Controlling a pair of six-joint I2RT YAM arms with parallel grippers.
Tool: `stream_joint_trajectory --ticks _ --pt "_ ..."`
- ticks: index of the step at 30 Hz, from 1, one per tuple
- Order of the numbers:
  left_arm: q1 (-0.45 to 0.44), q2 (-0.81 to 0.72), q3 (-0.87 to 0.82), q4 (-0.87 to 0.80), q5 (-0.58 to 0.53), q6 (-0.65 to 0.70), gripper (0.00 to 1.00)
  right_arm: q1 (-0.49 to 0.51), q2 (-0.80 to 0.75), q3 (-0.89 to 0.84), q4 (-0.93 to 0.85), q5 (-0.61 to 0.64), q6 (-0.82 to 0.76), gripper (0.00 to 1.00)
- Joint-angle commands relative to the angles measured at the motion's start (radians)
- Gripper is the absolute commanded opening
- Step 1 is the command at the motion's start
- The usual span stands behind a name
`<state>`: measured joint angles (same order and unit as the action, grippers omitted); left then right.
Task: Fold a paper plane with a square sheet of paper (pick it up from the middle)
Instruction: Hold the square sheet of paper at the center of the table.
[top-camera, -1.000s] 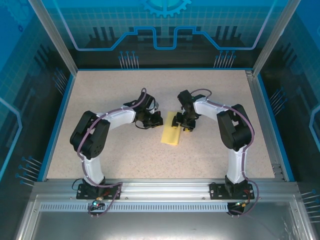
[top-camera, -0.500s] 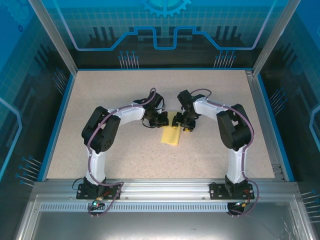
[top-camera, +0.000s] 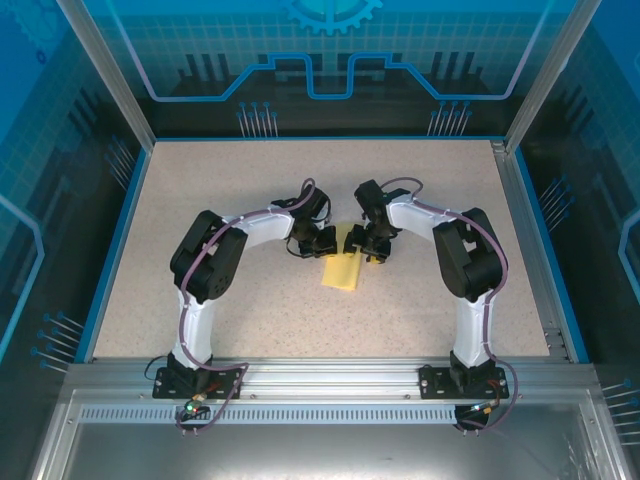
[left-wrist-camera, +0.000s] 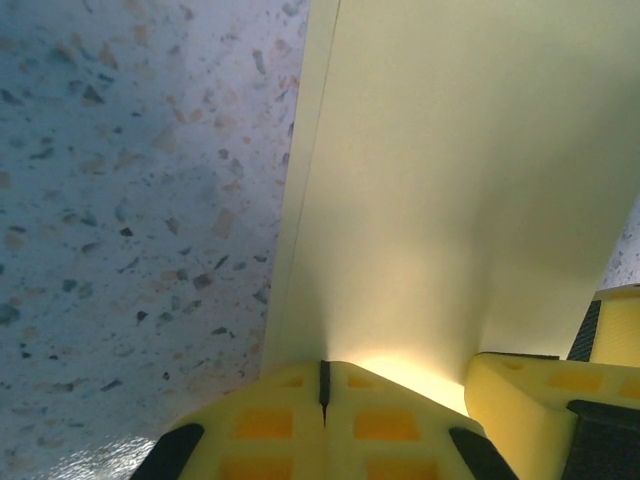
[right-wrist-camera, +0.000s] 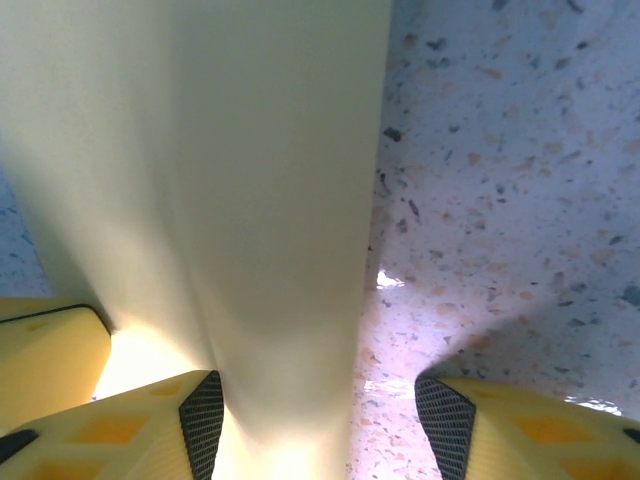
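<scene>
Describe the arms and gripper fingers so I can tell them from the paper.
Both the left arm and right arm have white shells, bulky black joints and purple cables looped alongside. The fingers are yellow moulded blocks with black textured pads.

From above, the desk is brightly and evenly lit, the light falling from overhead; the arms throw only short, soft shadows beside themselves. The blue panels on the left, right and far sides sit much dimmer, and the near metal rail carries a dull sheen. That view is sharp throughout. In the left wrist view the yellow paper is softly focused, with a warm glow where it meets the blurred left tool; the desk looks bluish, with faint glare at lower left. By the right tool small glare spots flash on the desk, and a broad shadow crosses its lower right.
</scene>
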<state>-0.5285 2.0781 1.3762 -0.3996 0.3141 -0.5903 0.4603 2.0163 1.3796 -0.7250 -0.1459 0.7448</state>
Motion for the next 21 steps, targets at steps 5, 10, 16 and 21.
stream_joint_trajectory --ticks 5,10,16,21 --pt "-0.012 0.036 -0.009 -0.037 -0.021 0.033 0.00 0.005 0.010 0.000 0.020 0.012 -0.025 0.62" --pt "-0.012 0.032 -0.017 -0.039 -0.030 0.040 0.00 -0.035 -0.175 -0.077 0.137 -0.046 -0.048 0.64" --pt "-0.013 0.032 -0.023 -0.030 -0.025 0.039 0.00 -0.042 -0.268 -0.218 0.384 -0.215 -0.028 0.30" --pt "-0.014 0.034 -0.020 -0.030 -0.023 0.041 0.00 -0.031 -0.211 -0.243 0.451 -0.255 -0.009 0.11"
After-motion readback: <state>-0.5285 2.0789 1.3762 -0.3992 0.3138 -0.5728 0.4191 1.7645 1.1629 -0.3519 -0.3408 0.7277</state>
